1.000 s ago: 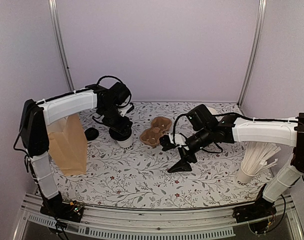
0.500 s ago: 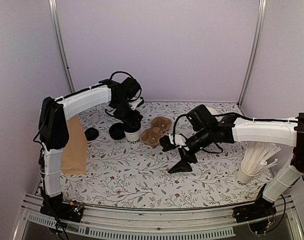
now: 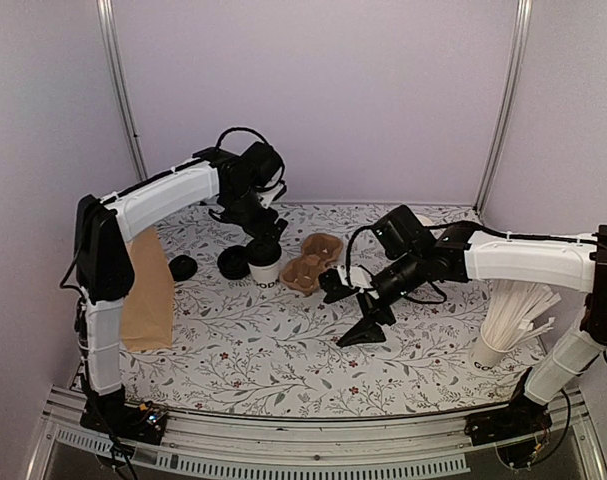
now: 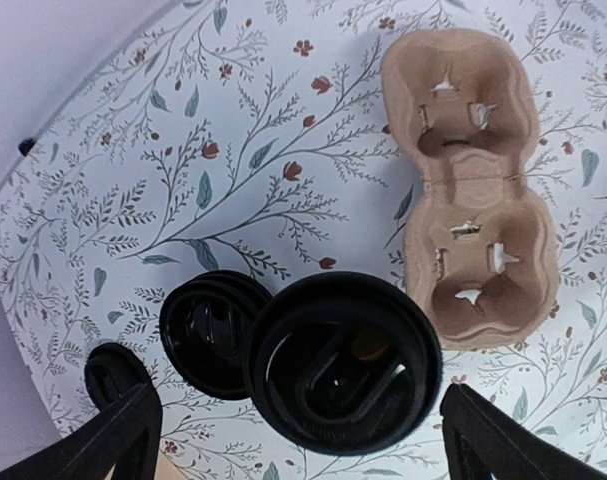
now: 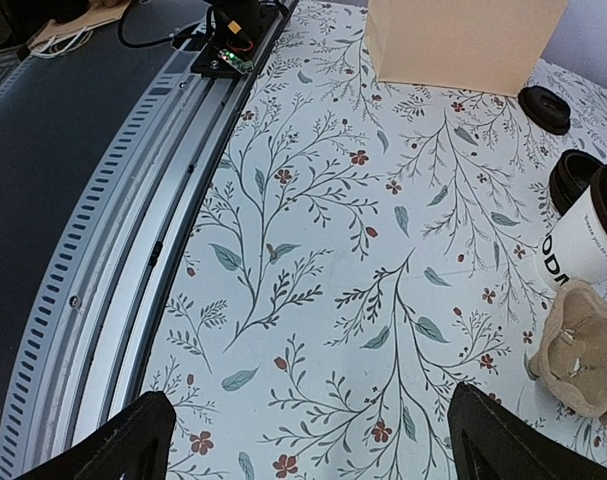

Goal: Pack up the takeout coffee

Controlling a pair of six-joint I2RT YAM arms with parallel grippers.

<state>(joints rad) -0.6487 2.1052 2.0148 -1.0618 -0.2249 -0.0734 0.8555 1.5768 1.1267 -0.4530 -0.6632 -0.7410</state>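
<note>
The left gripper [image 3: 262,238] hung spread directly over the upright takeout coffee [image 4: 343,365], jaws clear of it; the cup carrier [image 4: 473,190] lay just beside; the right gripper [image 3: 348,308], also spread, stood farther off.

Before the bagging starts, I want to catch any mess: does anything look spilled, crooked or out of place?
No spill or damage shows. The cup stands upright, lid on, beside the empty carrier. Loose lids lie on the table left of it, and the cup of sticks at far right stands upright.
</note>
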